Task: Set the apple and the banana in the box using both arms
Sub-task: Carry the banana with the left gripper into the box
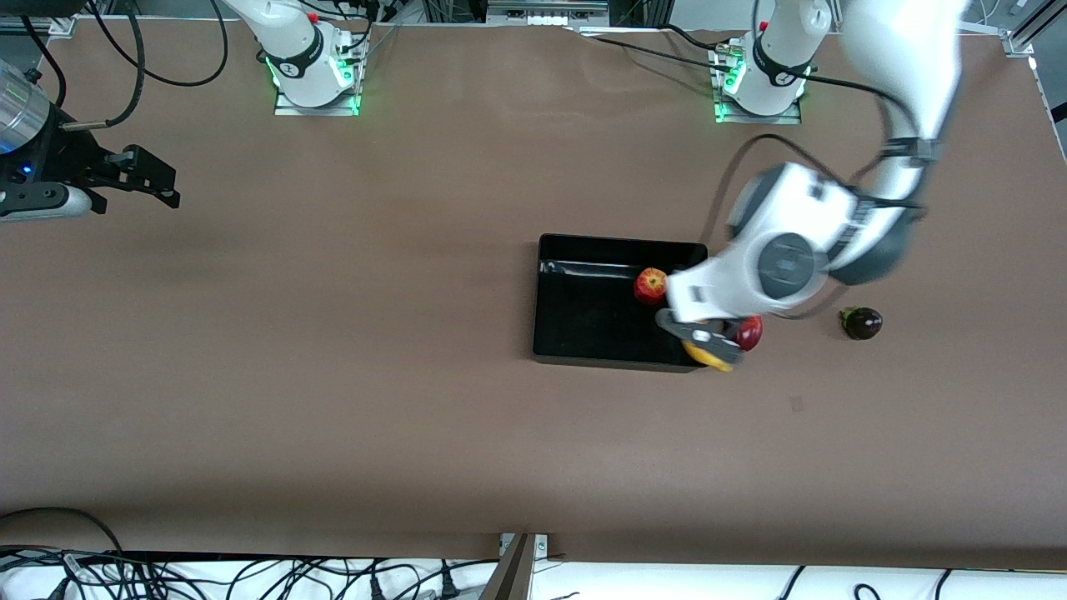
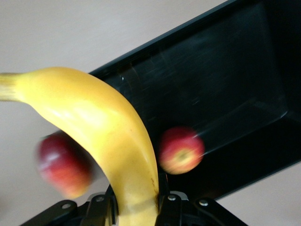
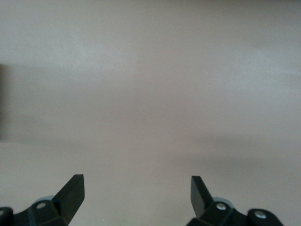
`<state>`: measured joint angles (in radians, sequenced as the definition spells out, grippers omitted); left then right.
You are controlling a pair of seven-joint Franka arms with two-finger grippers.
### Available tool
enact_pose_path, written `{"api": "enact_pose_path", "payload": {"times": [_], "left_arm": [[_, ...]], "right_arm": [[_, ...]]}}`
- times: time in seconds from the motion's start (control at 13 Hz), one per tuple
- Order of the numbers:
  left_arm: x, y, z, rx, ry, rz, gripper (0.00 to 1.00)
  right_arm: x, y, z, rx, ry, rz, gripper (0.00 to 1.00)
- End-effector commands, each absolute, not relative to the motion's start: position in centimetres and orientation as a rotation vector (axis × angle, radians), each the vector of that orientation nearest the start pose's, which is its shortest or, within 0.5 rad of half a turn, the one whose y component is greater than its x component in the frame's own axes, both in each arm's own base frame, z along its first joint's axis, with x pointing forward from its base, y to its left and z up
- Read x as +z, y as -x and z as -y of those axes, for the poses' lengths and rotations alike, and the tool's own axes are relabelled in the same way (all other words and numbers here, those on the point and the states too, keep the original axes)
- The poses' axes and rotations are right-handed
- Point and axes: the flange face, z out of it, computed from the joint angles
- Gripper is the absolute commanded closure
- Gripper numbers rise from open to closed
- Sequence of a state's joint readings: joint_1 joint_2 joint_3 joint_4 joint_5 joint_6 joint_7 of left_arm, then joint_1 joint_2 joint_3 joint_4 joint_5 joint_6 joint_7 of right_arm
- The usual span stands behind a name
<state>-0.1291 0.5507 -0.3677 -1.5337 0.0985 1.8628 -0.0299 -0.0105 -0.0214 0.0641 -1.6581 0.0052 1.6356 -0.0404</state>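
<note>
1. The left gripper point(image 1: 708, 343) hangs over the corner of the box point(image 1: 583, 250) that lies toward the left arm's end of the table and nearest the front camera. Its fingers point(image 2: 169, 207) are clamped on the banana point(image 2: 106, 136).
2. The banana curves up and away from the fingers in the left wrist view; in the front view only its yellow end shows, poking out under the gripper.
3. The apple point(image 1: 650, 285) sits inside the box, near the far wall, close beside the gripper and farther from the front camera than it.
4. A red and yellow-orange fruit point(image 1: 749, 332) lies on the table point(image 1: 333, 375) just outside the box, right beside the gripper.
5. A dark purple fruit point(image 1: 861, 323) lies on the table, farther toward the left arm's end, well apart from the gripper.
6. The right gripper point(image 3: 136, 193) waits over bare table at the right arm's end, well apart from the box, its fingers spread wide with nothing between them.
</note>
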Motion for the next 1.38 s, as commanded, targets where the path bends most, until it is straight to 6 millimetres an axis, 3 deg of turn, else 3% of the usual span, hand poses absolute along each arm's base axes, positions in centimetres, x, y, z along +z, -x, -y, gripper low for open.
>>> {"api": "enact_pose_path", "payload": {"times": [0.0,0.15,0.31,0.85,0.92,1.0,1.08,1.15,1.31], "left_arm": [[31.8,-60.1,34.6,0.257,3.154,-0.574,1.00],[29.4,-58.5,39.3,0.175,3.194,-0.453,1.00],[26.4,-57.6,41.3,0.171,3.210,-0.438,1.00],[22.3,-56.4,41.5,0.290,3.198,-0.396,0.97],[22.0,-56.4,41.4,0.297,3.195,-0.394,0.79],[21.9,-56.5,41.2,0.294,3.192,-0.373,0.14],[22.3,-56.8,41.1,0.281,3.188,-0.372,0.00],[23.3,-57.2,40.8,0.261,3.194,-0.361,0.00],[27.7,-58.2,39.0,0.250,3.171,-0.330,0.00]], "right_arm": [[60.6,-55.0,-2.9,-0.010,3.146,0.148,0.00],[60.6,-55.0,-2.9,-0.012,3.146,0.148,0.00],[60.6,-55.0,-2.9,-0.012,3.146,0.148,0.00],[60.6,-55.0,-2.9,-0.010,3.146,0.148,0.00],[60.6,-55.0,-2.9,-0.012,3.146,0.148,0.00],[60.6,-55.0,-2.9,-0.012,3.146,0.148,0.00],[60.6,-55.0,-2.9,-0.010,3.146,0.148,0.00],[60.6,-55.0,-2.9,-0.010,3.146,0.148,0.00],[60.6,-55.0,-2.9,-0.012,3.146,0.148,0.00]]}}
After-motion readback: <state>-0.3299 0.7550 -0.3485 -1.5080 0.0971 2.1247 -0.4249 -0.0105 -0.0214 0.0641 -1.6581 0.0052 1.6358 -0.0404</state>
